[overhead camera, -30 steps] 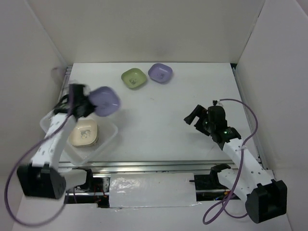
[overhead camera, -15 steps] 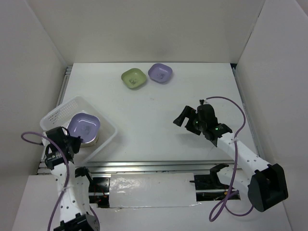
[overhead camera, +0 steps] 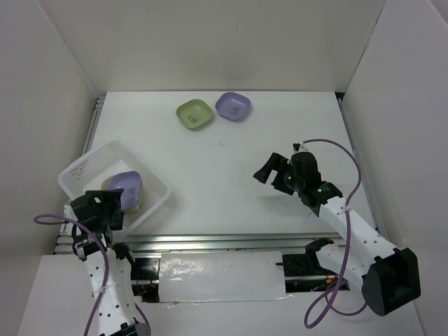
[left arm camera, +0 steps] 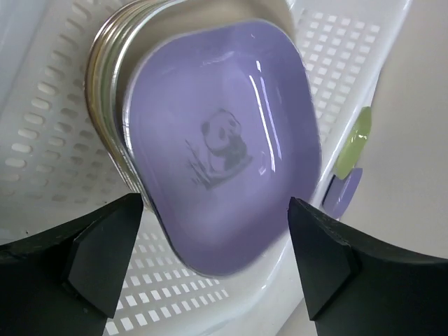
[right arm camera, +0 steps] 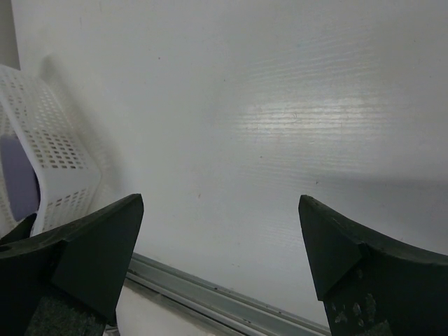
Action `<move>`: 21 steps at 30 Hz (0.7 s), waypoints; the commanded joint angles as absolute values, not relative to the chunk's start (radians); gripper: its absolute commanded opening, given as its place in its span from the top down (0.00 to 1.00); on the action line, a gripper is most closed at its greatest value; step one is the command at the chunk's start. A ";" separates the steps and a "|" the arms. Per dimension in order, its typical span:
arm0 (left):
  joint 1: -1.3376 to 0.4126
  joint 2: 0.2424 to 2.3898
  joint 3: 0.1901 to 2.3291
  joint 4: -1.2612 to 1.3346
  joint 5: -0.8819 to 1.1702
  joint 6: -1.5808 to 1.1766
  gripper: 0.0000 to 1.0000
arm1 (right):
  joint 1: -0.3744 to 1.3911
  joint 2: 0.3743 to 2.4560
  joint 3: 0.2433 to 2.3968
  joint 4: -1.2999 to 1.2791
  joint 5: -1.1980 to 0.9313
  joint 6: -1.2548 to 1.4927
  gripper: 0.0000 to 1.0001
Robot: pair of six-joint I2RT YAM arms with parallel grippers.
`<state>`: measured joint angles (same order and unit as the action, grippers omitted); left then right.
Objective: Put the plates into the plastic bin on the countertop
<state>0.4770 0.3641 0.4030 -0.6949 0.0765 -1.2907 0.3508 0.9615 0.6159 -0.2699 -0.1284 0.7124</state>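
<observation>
Two plates on white countertop | white walls | left fingers wide; right fingers wide

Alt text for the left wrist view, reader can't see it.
A purple plate with a panda print lies askew on a stack of plates inside the perforated plastic bin. The open left gripper hovers over it, holding nothing.

Left gripper and right gripper, jaws of both spread wide.

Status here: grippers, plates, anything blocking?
Left gripper open, at bin. Right gripper open, empty. Purple plate tops stack in bin; green plate and second purple plate wait far side. Nothing blocking.
</observation>
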 commanded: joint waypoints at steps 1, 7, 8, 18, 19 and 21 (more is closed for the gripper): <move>0.486 0.360 0.466 -0.695 0.066 -1.313 0.01 | 0.344 0.950 0.640 -0.241 -0.149 0.687 0.00; 0.474 0.411 0.719 -0.630 0.108 -1.140 0.01 | 0.339 0.927 0.618 -0.221 -0.158 0.695 0.00; 0.465 0.428 0.739 -0.592 0.141 -1.118 0.01 | 0.334 0.914 0.612 -0.216 -0.155 0.698 0.00; 0.134 1.114 1.233 -0.468 0.309 -0.817 0.01 | 0.351 0.946 0.600 -0.134 -0.083 0.811 0.00; 0.030 1.212 1.335 -0.513 0.226 -0.780 0.01 | 0.351 0.939 0.595 -0.127 -0.077 0.818 0.00; -0.171 1.418 1.691 -0.699 -0.097 -0.718 0.01 | 0.354 0.933 0.594 -0.124 -0.069 0.824 0.00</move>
<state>0.0559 1.2205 1.3811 -0.6094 0.1566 -0.8814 0.3431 0.9466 0.5980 -0.1940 -0.1093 0.7921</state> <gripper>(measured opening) 0.993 0.998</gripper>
